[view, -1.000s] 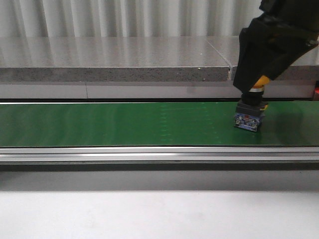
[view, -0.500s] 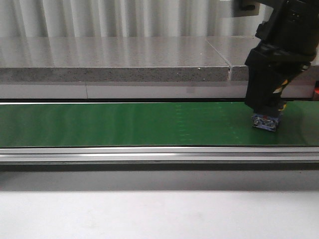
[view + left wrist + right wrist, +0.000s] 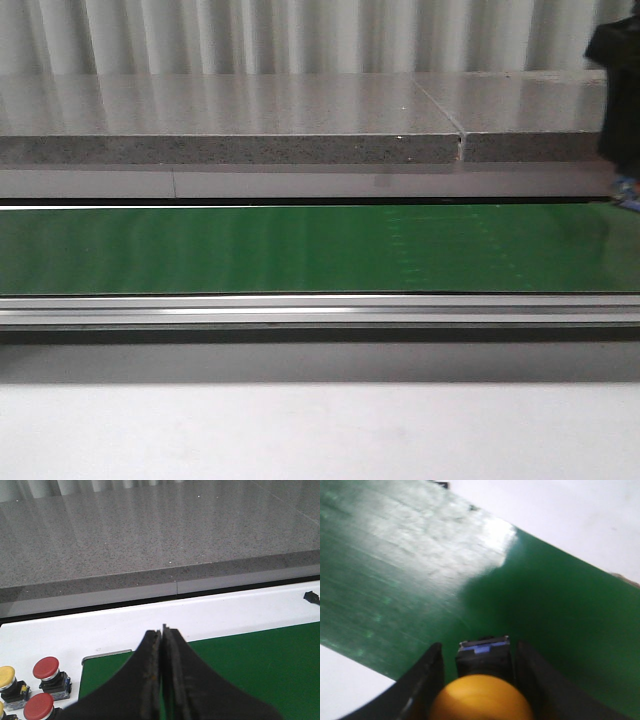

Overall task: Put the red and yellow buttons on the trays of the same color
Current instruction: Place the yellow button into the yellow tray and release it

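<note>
Front view: the green belt (image 3: 300,250) runs across the frame, with the grey stone ledge (image 3: 230,120) behind it. My right arm (image 3: 620,90) shows only as a dark shape at the belt's right end, above the belt's far edge. A blue scrap at its lower tip sits just above the belt; too small to identify here.

Left wrist view: my left pincer (image 3: 163,635) hangs over the near end of the green belt (image 3: 260,660), fingers pressed together with nothing between them. Off the belt's end, on the white table (image 3: 60,635), stand two red buttons (image 3: 46,669) and two yellow ones (image 3: 7,676), close together, well clear of my fingers.

Right wrist view: my right pincer (image 3: 479,670) is clamped on the yellow button (image 3: 480,700), a finger on each side of its dark body, the blue-marked base pointing toward the green belt (image 3: 395,570). Button held above the belt, apparently not touching it.
</note>
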Action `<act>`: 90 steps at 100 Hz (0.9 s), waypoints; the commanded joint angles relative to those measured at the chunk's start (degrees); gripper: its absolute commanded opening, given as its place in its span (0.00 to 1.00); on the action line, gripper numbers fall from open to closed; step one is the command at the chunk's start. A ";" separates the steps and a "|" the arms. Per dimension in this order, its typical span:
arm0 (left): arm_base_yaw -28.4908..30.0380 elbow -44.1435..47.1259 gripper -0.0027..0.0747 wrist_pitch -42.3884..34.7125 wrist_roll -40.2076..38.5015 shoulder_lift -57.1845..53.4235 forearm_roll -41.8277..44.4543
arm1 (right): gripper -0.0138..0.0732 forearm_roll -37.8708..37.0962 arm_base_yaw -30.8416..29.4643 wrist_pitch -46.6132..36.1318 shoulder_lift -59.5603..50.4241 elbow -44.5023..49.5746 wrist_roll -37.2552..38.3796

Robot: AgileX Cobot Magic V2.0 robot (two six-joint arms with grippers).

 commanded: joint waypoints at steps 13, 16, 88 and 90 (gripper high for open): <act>-0.45 -1.62 0.01 -4.20 -0.09 0.15 -0.57 | 0.31 -1.52 -14.09 -2.00 -5.79 -2.08 3.50; -0.45 -1.62 0.01 -4.20 -0.09 0.15 -0.57 | 0.31 -1.52 -17.00 -2.27 -5.79 -2.08 3.86; -0.45 -1.62 0.01 -4.20 -0.09 0.15 -0.57 | 0.31 -1.52 -44.83 -11.99 2.04 -1.91 12.40; -0.45 -1.62 0.01 -4.20 -0.09 0.15 -0.57 | 0.31 -1.52 -44.83 -12.02 2.49 -1.91 12.40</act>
